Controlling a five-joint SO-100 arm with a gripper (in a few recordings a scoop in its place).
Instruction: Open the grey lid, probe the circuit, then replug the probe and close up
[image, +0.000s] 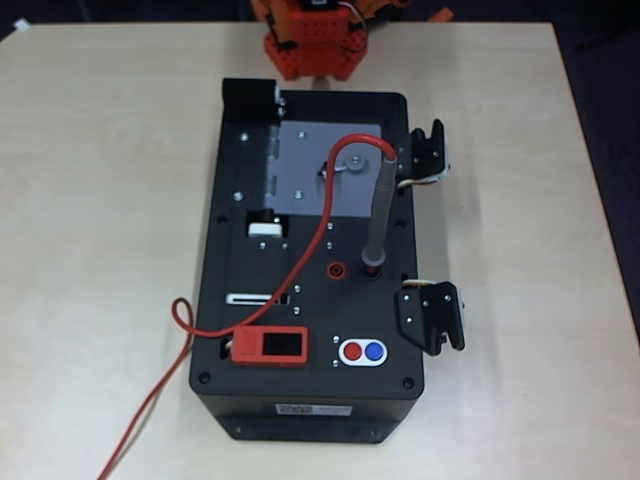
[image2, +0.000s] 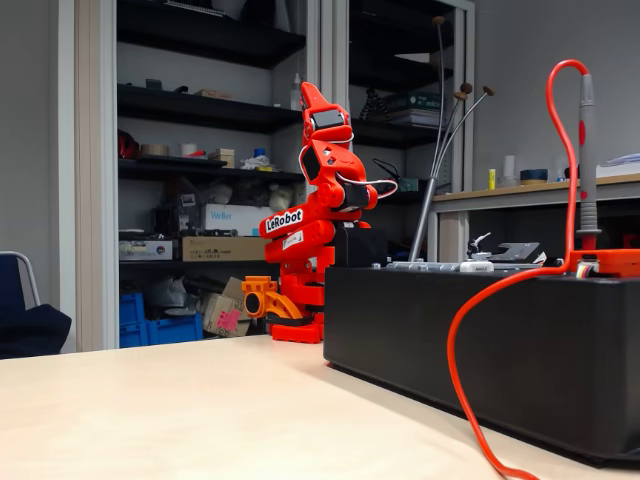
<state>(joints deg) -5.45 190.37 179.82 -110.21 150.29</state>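
upright probe (image: 380, 215) and arched red cable (image: 330, 205) crossing grey lid (image: 305, 170), table (image: 100, 200) beside box open

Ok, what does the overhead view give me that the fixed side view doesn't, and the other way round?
Overhead alone: the grey lid lying closed and flat on the black box, the red display module, the red and blue buttons, and two black latches on the right side. Fixed view alone: the arm folded upright behind the box, its gripper raised well above it, and shelving behind. Both: the probe standing upright in its socket, red cable looping off.
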